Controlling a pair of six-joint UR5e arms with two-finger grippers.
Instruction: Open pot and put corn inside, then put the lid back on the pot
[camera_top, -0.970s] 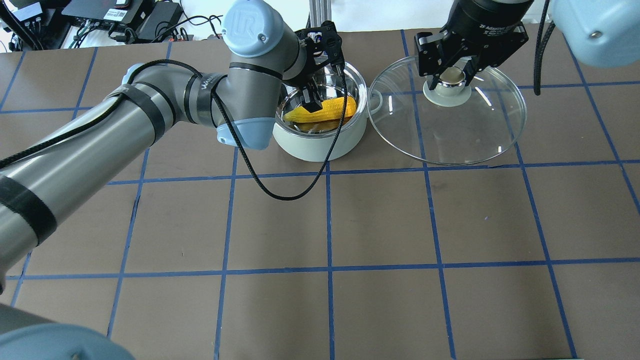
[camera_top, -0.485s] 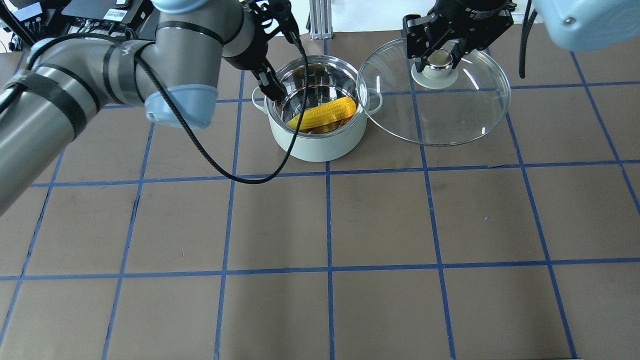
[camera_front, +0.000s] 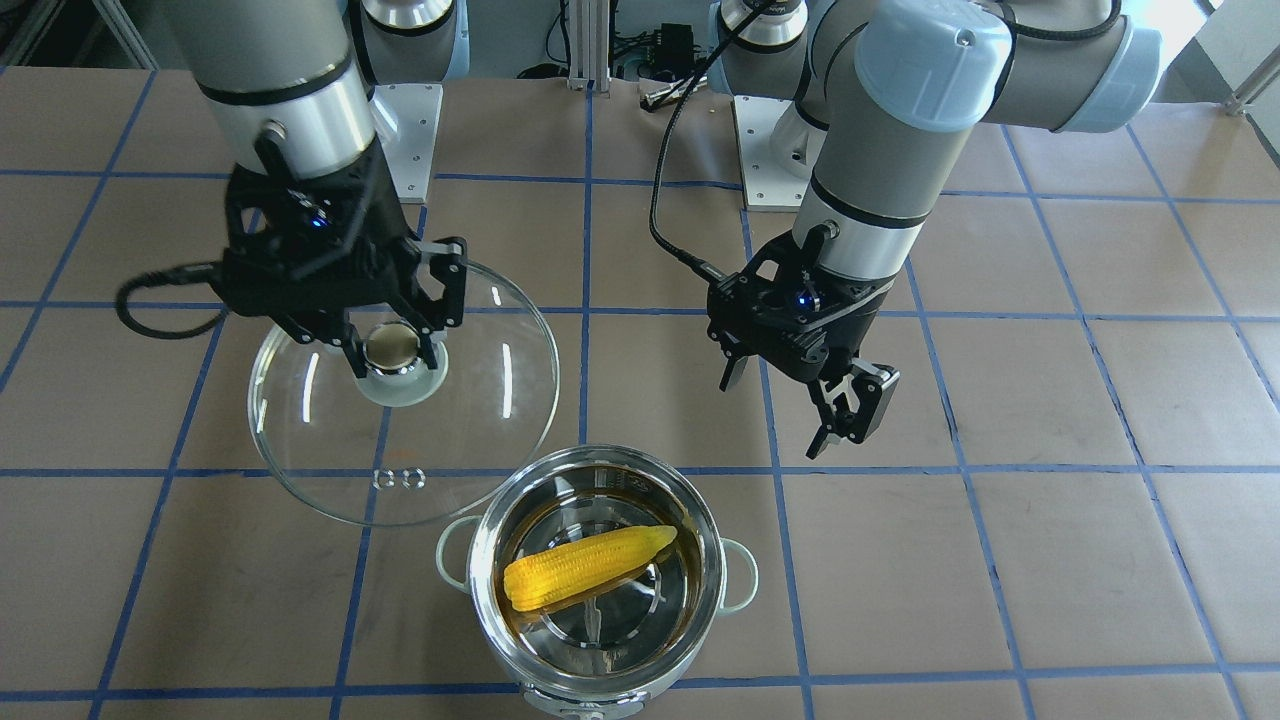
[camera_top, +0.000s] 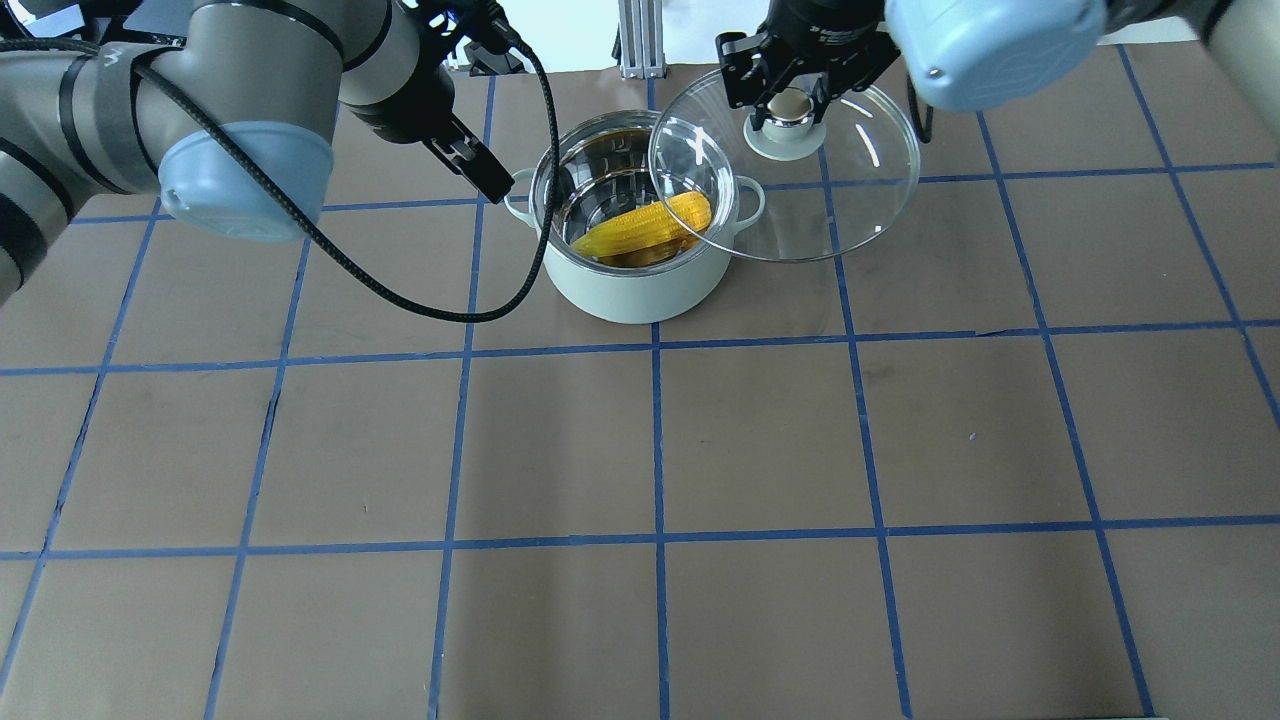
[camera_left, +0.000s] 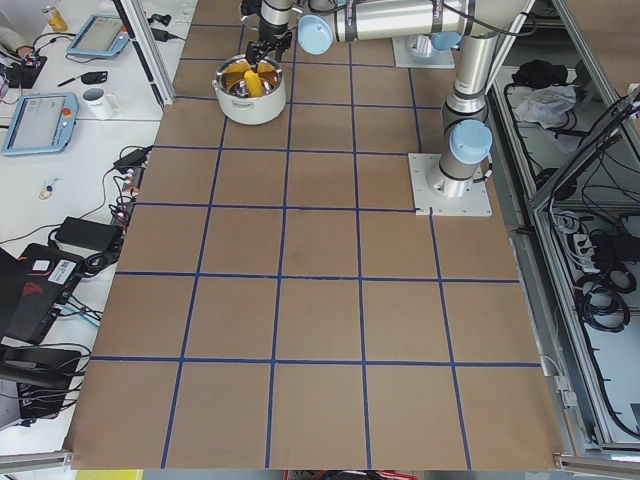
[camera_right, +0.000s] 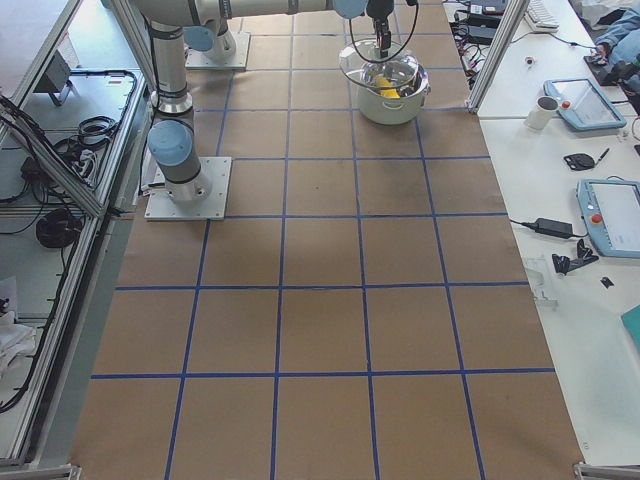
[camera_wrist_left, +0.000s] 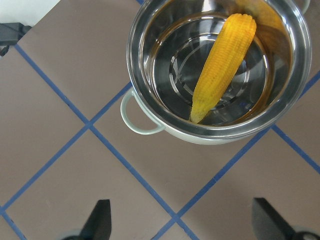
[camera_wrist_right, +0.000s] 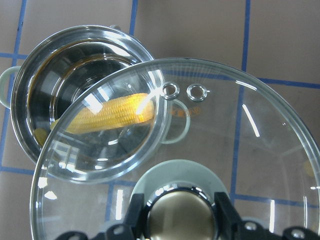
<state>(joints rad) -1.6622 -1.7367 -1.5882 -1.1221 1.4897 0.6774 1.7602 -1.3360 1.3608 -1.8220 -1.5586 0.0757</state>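
Observation:
The pot (camera_top: 640, 290) stands uncovered at the far middle of the table. The corn (camera_top: 645, 225) lies slantwise inside it, also in the front view (camera_front: 588, 567) and the left wrist view (camera_wrist_left: 220, 65). My left gripper (camera_top: 490, 180) is open and empty, raised just left of the pot's left handle; its fingertips (camera_wrist_left: 100, 217) frame bare table. My right gripper (camera_top: 788, 105) is shut on the knob (camera_wrist_right: 182, 210) of the glass lid (camera_top: 850, 190). It holds the lid in the air, with the lid's left edge over the pot's right side. The corn shows through the glass (camera_wrist_right: 110, 115).
The brown table carries a blue tape grid. A black cable (camera_top: 430, 305) hangs from my left wrist in a loop in front of the pot's left side. Side tables with tablets and a mug (camera_left: 95, 98) stand beyond the table's far edge.
My left gripper has let go of the corn, risen out of the pot and drawn back to the left. My right gripper has carried the lid left, so it now overlaps the pot.

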